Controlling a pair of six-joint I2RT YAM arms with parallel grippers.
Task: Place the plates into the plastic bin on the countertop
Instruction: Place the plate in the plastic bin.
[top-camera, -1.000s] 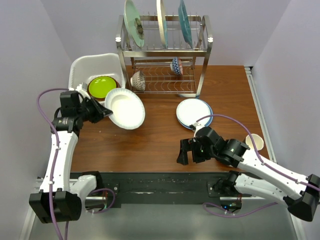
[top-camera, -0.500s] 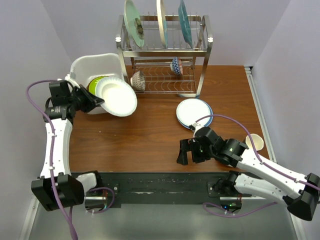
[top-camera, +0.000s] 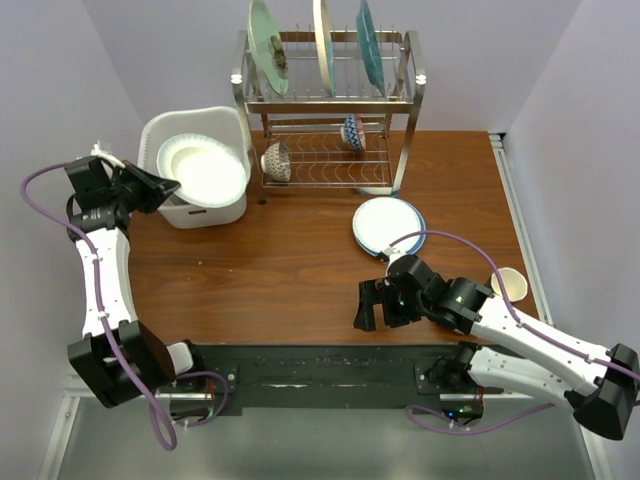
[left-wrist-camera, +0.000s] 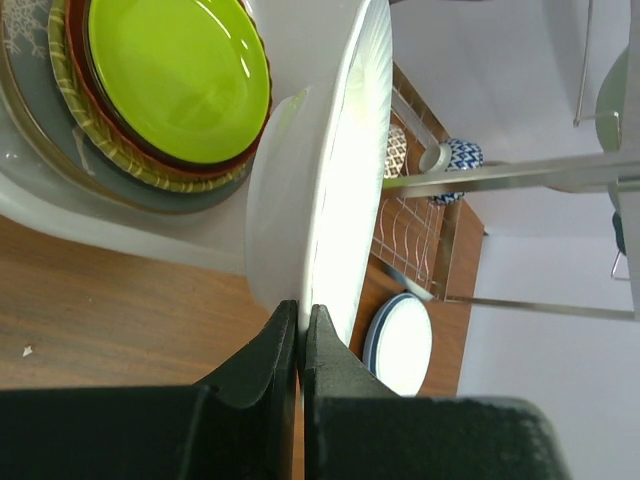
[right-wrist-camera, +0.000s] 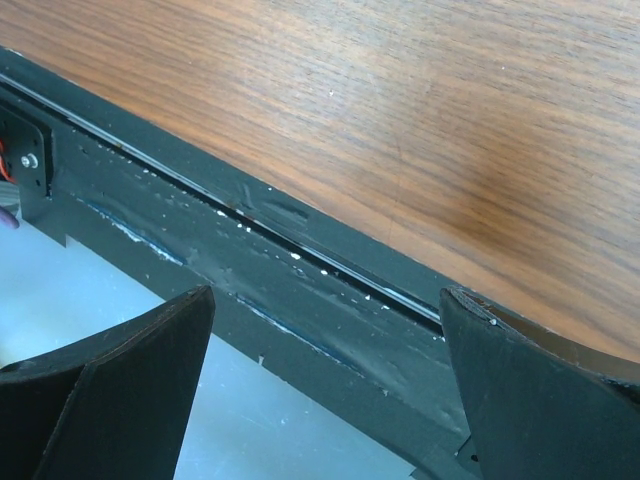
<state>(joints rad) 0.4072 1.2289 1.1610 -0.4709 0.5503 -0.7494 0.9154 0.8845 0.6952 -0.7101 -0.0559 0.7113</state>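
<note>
Progress over the last second was plain: the white plate (top-camera: 205, 168), which had hung over the countertop (top-camera: 300, 270) in front of the plastic bin (top-camera: 190, 116), had been swung back over the bin's opening, hiding the lime green plate (left-wrist-camera: 180, 80) from the top camera. The wrist view showed it held clear of the stack below, so I judged only lowering and release remained for this plate. The left gripper (left-wrist-camera: 302, 312) pinched the plate's near rim, jaws almost together, with the left arm (top-camera: 100, 270) pulled back and reaching in from the bin's left side. The right gripper (top-camera: 368, 305) had not moved, low by the table's near edge, jaws spread wide and empty. A blue-rimmed plate (top-camera: 388, 225) lay waiting on the countertop
</note>
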